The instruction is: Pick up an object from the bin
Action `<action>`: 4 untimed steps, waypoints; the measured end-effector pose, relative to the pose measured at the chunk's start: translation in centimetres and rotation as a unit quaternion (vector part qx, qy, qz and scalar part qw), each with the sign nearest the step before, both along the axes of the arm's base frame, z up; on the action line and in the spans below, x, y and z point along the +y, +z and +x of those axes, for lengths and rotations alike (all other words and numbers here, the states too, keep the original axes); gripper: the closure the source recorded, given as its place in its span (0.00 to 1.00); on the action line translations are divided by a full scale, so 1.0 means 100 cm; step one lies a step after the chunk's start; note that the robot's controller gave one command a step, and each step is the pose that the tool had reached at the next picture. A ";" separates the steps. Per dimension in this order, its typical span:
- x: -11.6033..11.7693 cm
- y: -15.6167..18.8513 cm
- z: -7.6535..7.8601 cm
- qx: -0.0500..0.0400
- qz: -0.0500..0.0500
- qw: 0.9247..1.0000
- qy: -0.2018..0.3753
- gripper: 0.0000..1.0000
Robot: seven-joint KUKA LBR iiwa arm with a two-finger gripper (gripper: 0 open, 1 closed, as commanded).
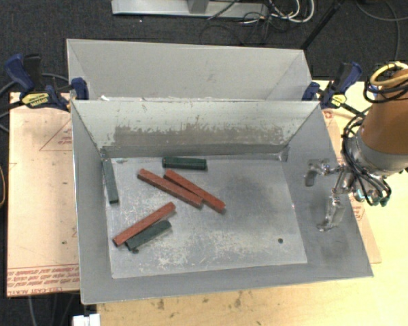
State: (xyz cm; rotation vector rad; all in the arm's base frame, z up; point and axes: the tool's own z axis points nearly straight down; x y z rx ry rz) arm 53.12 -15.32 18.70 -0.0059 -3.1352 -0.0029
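My gripper (321, 199) hangs over the bin's right sloping wall, open, with nothing between its fingers. The nearest loose things are two long red-brown bars (194, 191) lying side by side on the bin floor, well to its left. A short dark green bar (184, 162) lies by the back wall. None of them touches the gripper.
Further left, another red-brown bar (144, 223) lies against a dark green bar (149, 236). A grey-green bar (110, 182) lies along the left wall. A small dark speck (280, 240) sits on the floor near the right wall. The arm enters from the right.
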 end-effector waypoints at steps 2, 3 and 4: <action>0.165 -0.120 0.056 -0.001 0.000 0.997 -0.082 0.00; 0.164 -0.116 0.058 -0.005 -0.001 0.997 -0.082 1.00; 0.150 0.061 0.027 -0.008 -0.001 0.988 0.155 1.00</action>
